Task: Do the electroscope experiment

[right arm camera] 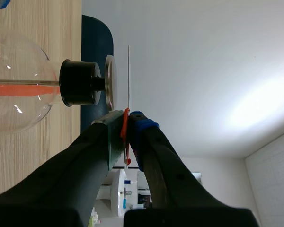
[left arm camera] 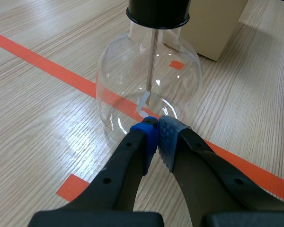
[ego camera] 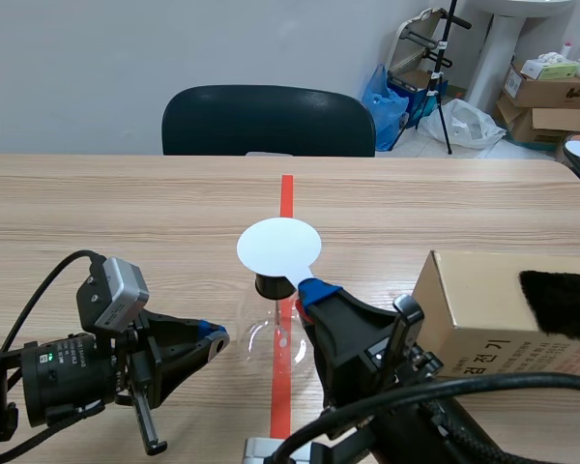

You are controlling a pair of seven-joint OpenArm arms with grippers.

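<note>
- On the table's red line stood the glass flask (ego camera: pixel 271 340).
- Just over its top plate, the right gripper (right arm camera: pixel 127 125) was clamped on the white disc (ego camera: pixel 278 246) by its orange tab.
- Beside the glass, the left gripper (left arm camera: pixel 156 128) was closed on nothing.
- Seemingly the test was mid-way, with the disc presented but not yet withdrawn.

Flask (ego camera: pixel 271 340) stands mid-desk (ego camera: pixel 126 222) on the tape line (ego camera: pixel 286 193). Disc (ego camera: pixel 278 246) is over its top, pinched in right hand (ego camera: pixel 309 288). Left hand (ego camera: pixel 217 338) is just left of flask base. Box (ego camera: pixel 483 300) is right of flask. Chair (ego camera: pixel 268 121) is behind desk.
</note>
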